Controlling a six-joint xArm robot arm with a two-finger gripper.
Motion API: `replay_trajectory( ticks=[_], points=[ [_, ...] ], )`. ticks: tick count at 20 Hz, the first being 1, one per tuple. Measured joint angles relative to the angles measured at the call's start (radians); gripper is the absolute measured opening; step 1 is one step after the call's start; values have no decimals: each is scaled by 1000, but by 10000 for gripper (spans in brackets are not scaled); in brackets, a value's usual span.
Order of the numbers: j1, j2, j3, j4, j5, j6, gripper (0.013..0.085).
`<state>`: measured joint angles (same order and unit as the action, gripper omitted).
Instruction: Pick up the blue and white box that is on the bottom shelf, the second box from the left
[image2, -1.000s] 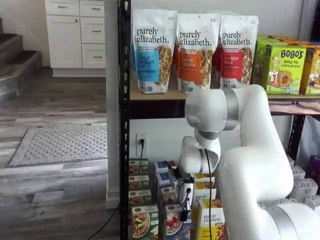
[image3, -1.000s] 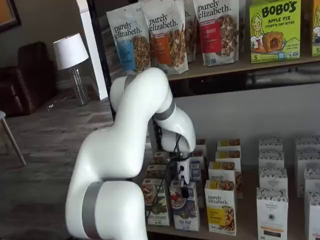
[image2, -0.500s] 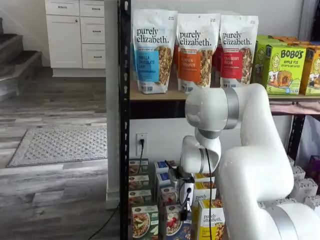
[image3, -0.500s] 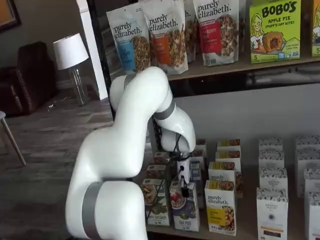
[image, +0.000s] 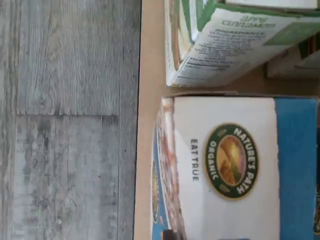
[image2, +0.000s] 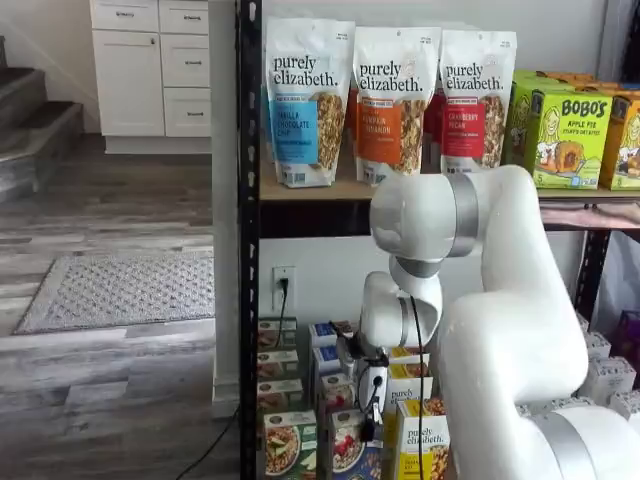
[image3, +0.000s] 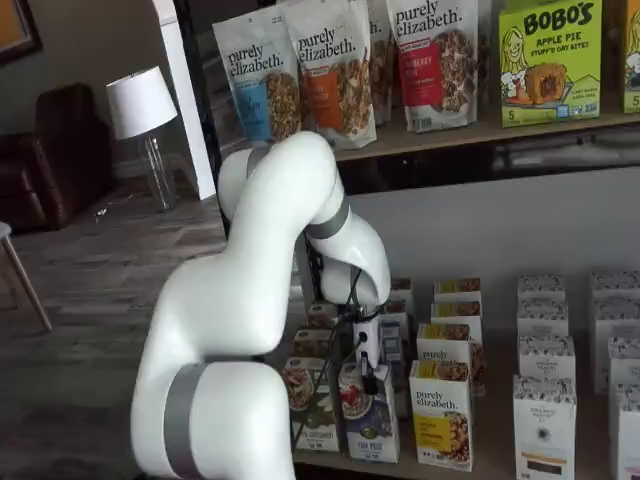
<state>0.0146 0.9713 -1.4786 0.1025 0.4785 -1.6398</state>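
Observation:
The blue and white box (image: 230, 165) fills the lower right of the wrist view from close above, with a white top, a blue side and a round green-gold logo. In both shelf views it stands upright at the front of the bottom shelf (image: 149, 55), between a green carton (image3: 312, 405) and a yellow-and-white carton (image3: 442, 415). The box also shows in both shelf views (image3: 368, 420) (image2: 345, 448). My gripper (image3: 366, 372) hangs just over the box's top, and it also shows in a shelf view (image2: 368, 405). Its black fingers show no plain gap and I cannot tell if they touch the box.
The green carton (image: 225, 40) stands close beside the box. More cartons stand in rows behind and to the right (image3: 545, 400). Granola bags (image2: 310, 100) and green boxes (image2: 560, 125) fill the tier above. The black rack post (image2: 248, 250) rises at the left.
The arm's upper links have shifted very slightly. The gripper stays over the blue and white box, and the boxes have not moved.

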Motion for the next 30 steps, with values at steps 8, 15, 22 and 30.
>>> replay_trajectory(
  ticks=[8, 15, 22, 30],
  points=[
    [-5, -57, 94, 41, -23, -44, 490],
    [-6, -137, 214, 58, -49, -62, 490],
    [-9, -238, 357, 77, -91, -86, 490],
    [-8, -373, 524, 88, -120, -98, 490]
  ],
)
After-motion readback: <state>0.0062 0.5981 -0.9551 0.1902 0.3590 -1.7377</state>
